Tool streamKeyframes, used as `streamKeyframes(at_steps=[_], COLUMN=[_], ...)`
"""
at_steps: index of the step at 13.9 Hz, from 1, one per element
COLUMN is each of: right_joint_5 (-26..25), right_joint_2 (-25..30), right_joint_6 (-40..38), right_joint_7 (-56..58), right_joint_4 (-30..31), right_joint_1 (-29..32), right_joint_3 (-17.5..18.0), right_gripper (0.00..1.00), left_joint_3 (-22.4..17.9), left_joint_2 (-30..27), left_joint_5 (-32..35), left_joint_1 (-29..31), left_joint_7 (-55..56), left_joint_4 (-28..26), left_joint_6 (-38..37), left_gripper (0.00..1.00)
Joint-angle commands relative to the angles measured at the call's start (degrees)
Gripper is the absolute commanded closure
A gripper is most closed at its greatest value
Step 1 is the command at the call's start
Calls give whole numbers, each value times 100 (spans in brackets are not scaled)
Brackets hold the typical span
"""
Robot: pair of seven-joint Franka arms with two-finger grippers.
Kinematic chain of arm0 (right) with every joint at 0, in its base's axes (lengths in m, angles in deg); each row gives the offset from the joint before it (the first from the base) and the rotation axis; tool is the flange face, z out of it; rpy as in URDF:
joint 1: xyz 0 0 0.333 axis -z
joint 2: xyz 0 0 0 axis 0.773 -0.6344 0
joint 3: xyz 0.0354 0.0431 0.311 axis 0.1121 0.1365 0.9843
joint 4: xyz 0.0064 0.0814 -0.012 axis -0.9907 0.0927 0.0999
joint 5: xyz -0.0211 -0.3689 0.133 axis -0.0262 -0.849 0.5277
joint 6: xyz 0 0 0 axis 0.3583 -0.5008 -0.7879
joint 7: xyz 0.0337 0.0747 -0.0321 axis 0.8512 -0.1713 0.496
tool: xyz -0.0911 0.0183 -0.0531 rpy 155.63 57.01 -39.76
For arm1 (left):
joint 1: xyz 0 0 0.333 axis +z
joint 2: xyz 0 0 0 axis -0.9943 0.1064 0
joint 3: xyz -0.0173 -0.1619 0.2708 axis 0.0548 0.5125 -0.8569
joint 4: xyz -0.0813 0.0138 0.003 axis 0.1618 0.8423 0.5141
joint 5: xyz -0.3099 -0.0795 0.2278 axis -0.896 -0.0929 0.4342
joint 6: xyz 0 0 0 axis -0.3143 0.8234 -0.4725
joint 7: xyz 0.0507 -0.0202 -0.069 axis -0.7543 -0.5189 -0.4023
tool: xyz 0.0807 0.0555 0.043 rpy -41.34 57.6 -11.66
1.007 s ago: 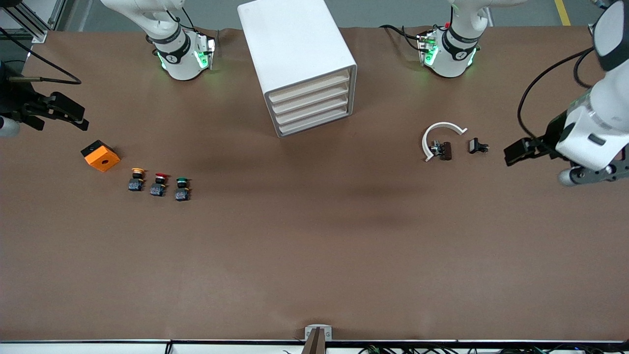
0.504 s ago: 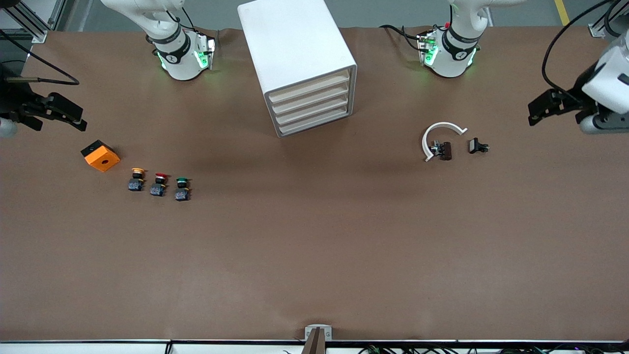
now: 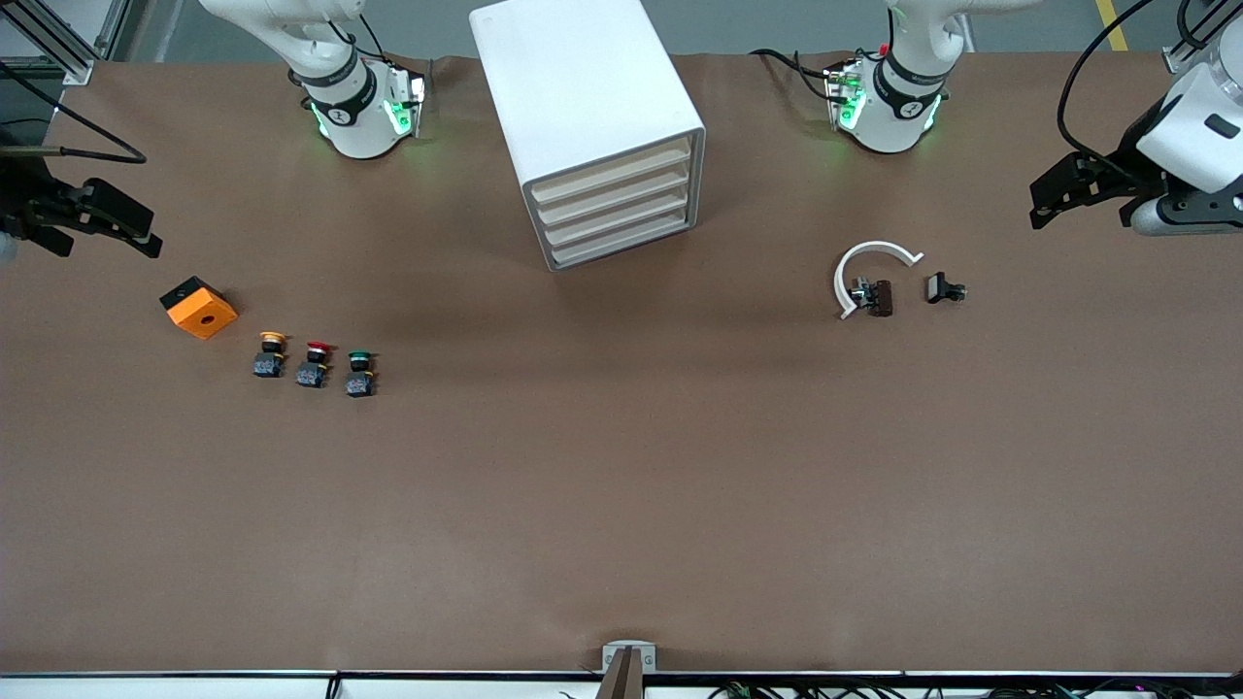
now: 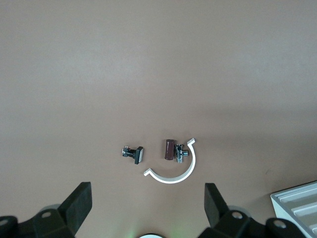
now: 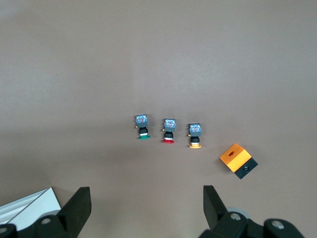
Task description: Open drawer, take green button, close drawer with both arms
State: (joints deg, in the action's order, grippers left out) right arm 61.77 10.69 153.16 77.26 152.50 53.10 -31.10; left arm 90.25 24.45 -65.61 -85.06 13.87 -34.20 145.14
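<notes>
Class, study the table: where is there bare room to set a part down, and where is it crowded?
The widest bare stretch lies nearer the camera than the three buttons, green button included, and the white clip. Another runs between green button and clip, in front of the drawer cabinet. It is crowded around the orange block and buttons, and around the clip's small parts.

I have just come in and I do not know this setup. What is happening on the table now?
Nothing is being handled yet. The left gripper and the right gripper hang open over the table's two ends. The white drawer cabinet has all drawers shut. The green button lies on the table beside a red one and a yellow one.
</notes>
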Motion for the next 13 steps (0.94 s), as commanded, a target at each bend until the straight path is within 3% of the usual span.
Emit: streamKeyframes(at_steps=[1,6,13], right_joint_5=[15,6,6], right_joint_2=[-77,-77,-77], right_joint_6=[-71,-63,-63], right_joint_7=[26,17,17], right_joint_4=[-164,-164,-164], right_joint_1=[86,86,86], right_joint_3=[60,60,60], right_gripper=[0,0,0], left_joint_3=[-38,-29,-38], left_joint_2=[130,464,114], left_joint_5=[-56,-21,-74], left_joint_1=[-6,-24,249], left_joint_7=[-202,-185,-203], left_joint_4=[131,545,159], left_joint_6=[31,14,-162], left_gripper=[0,0,0])
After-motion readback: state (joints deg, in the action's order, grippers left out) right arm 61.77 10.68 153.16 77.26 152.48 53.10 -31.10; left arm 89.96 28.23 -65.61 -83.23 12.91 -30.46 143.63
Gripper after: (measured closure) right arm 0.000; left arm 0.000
